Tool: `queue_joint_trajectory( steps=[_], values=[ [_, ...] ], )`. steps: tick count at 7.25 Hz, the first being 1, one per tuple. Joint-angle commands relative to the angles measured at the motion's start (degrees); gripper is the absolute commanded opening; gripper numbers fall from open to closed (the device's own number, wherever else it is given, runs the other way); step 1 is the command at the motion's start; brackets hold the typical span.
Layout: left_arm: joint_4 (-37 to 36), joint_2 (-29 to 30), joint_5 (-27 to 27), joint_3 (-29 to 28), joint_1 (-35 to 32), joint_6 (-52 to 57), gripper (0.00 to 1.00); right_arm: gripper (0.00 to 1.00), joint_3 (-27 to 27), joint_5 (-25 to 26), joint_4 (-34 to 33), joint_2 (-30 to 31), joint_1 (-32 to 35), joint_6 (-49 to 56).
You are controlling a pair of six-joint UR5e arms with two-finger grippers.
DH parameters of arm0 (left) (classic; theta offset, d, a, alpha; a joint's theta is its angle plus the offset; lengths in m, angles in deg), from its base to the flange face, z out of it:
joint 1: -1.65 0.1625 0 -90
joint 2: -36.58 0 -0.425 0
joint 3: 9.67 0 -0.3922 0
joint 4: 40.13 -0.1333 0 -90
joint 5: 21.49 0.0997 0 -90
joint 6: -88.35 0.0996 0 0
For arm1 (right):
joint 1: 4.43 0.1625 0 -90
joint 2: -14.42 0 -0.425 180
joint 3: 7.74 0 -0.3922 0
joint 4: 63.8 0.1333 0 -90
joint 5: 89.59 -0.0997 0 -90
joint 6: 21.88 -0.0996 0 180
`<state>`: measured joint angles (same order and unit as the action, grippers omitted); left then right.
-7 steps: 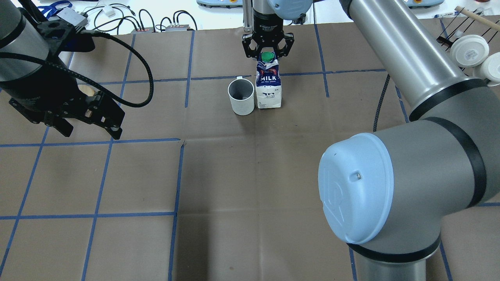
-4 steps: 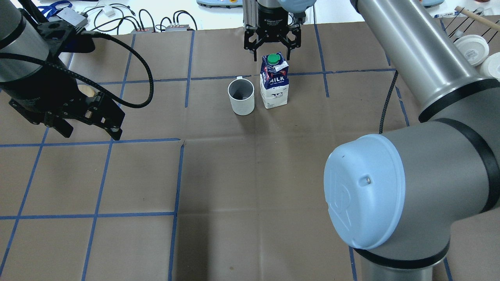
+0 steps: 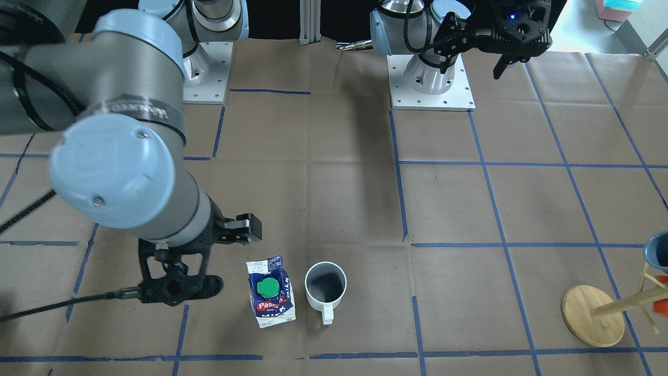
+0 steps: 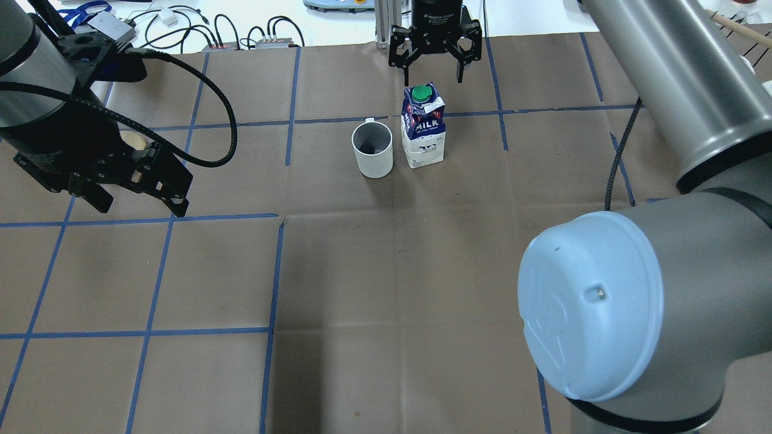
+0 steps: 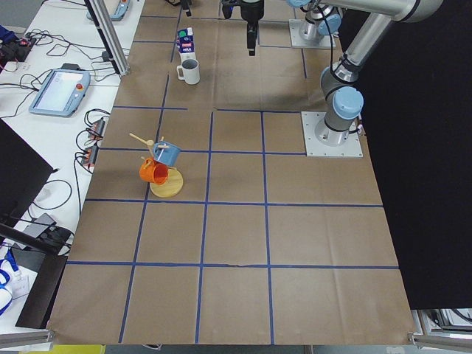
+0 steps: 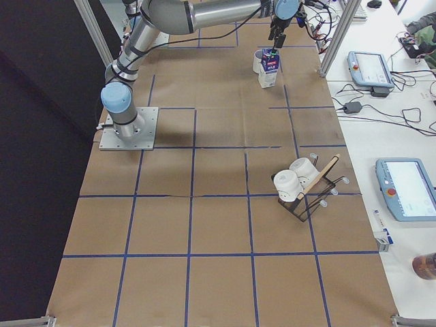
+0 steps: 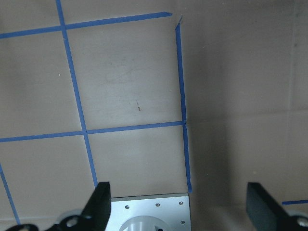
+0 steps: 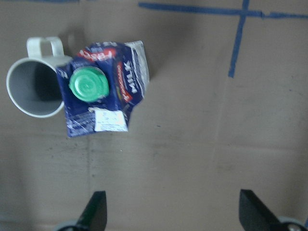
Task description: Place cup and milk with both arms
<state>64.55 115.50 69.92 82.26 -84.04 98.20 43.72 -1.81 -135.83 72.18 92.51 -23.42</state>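
Milk carton point(image 4: 424, 125) set upright upper centre, just beside white mug point(image 4: 372, 148). Right gripper point(image 4: 432, 75) held apart at frame top, clear of carton. Left gripper point(image 4: 140, 202) spread, empty, far left. Placement judged done; arm retreat required.

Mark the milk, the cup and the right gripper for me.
milk point(image 4: 426, 120): overhead exterior, front face at the lettering.
cup point(image 4: 374, 164): overhead exterior, outer wall.
right gripper point(image 4: 432, 77): overhead exterior, midway between its fingertips.

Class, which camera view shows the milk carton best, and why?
The right wrist view: the milk is large, seen from above, its print sharp. Overhead shows its MILK side smaller; front-facing shows its top; the side views show a tiny carton; the left wrist view misses it.
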Motion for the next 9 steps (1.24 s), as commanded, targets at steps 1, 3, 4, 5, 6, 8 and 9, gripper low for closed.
queue_joint_trajectory(
  steps=[1,3,4,5,6,8,9],
  values=[
    [0.0,0.01,0.0,0.0,0.0,0.0,1.0,0.93,15.6,-0.24,-0.98,13.09,-4.38,4.7],
    [-0.08,0.01,0.0,0.0,0.0,0.0,1.0,1.0,31.88,0.11,-11.68,25.94,-4.04,2.0],
    [-0.08,0.01,0.0,0.0,0.0,0.0,1.0,1.0,37.52,0.2,-15.04,30.7,-4.74,0.76],
    [-0.08,0.01,0.0,0.0,0.0,0.0,1.0,1.0,41.41,0.2,-15.16,35.27,-6.4,0.84],
    [0.0,0.09,0.0,0.0,0.0,0.0,1.0,1.0,44.4,0.02,-15.33,38.27,-8.59,1.18],
    [-0.08,0.01,0.0,0.0,0.0,0.0,1.0,1.0,45.93,-0.07,-16.29,39.97,-9.49,0.75],
    [0.0,0.09,0.0,0.0,0.0,0.0,1.0,1.0,45.84,0.02,-16.56,39.97,-9.49,0.75]
  ],
)
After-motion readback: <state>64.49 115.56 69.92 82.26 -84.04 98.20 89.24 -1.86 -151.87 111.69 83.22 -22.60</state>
